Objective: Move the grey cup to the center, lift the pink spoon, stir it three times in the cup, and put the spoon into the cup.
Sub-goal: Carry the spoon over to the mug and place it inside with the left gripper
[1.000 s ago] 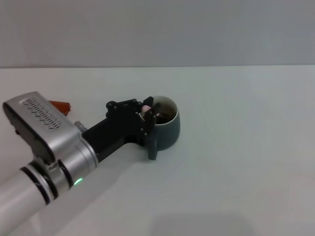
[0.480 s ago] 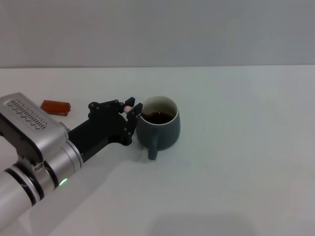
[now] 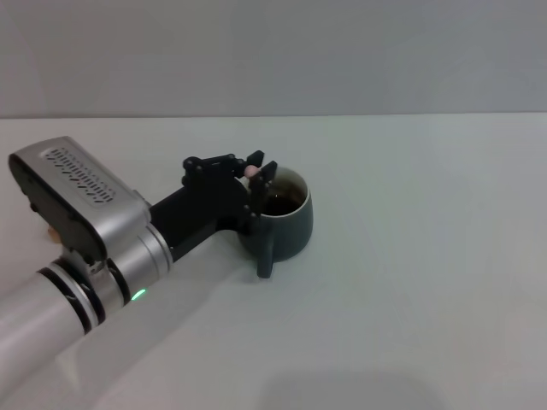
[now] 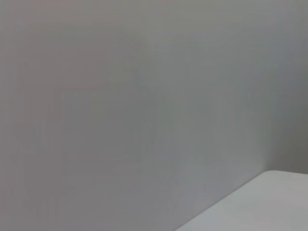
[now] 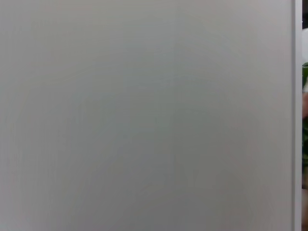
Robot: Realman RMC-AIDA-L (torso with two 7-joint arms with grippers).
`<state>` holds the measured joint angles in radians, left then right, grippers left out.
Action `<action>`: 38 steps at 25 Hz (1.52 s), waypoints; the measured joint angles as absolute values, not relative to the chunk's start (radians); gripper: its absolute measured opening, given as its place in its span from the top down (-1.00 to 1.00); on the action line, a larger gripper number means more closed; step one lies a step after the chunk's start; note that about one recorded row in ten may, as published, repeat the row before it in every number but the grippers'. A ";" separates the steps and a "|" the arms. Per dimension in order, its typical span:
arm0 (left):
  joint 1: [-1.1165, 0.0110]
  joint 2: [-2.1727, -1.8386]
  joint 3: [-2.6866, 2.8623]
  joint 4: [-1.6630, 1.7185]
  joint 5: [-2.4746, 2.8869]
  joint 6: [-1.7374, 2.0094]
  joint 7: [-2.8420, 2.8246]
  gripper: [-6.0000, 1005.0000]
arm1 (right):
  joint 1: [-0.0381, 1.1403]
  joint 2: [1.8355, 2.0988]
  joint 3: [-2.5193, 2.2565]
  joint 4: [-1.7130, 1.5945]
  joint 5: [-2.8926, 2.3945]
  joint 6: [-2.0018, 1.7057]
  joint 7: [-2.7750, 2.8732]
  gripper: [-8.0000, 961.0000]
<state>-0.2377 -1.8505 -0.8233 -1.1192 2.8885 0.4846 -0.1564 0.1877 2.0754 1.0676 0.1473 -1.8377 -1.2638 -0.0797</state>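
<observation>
I have the grey cup sitting on the white table, a bit left of the middle of the head view, upright, handle pointing toward me. I judge the cup move done, or near enough.

My left gripper is at the cup's left rim, fingertips right over the edge. The jaws are clamped on the pink spoon; only its pale pink end shows between the fingers. The rest of the spoon is hidden, so I can't say whether its bowl is down inside the cup or just above it. The cup interior reads dark at the bottom with a cream wall above.

So lifting the spoon is done, since it's in the grip and off the table. My read is that I'm in the stirring phase. One frame gives no count, so I can't tell how many of the three stirs are behind me.

Left to do: finish whatever stirs remain, then let the spoon go into the cup and back the arm off.

The right gripper isn't in the head view. Its wrist camera shows a blank pale surface and, at the right edge, a strip of background with some green. The left wrist camera shows only the grey wall and a corner of the table, no fingers, no cup.
</observation>
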 joint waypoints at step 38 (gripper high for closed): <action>-0.253 -1.876 -0.823 -1.158 2.889 0.419 -0.090 0.70 | 0.186 2.075 1.065 0.141 -1.840 -1.264 -0.080 0.99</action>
